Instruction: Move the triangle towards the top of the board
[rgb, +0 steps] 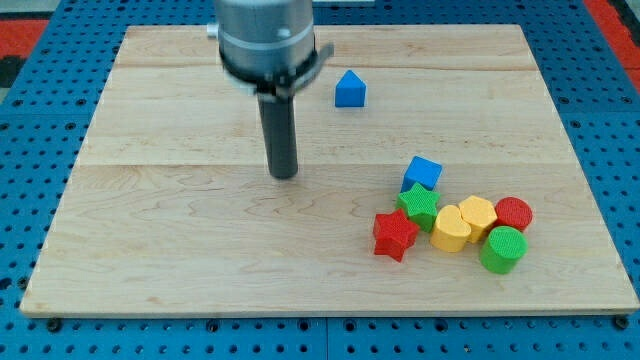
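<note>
Blue triangle sits near the tabletop's top, my tip below-left, apart. No jaws exist. Approach step: tip must go beneath it, then push upward.

A pale wooden board with visible grain lies on a blue perforated surface. At the view's top corners, red perforated panels show. The light is even and soft.
</note>
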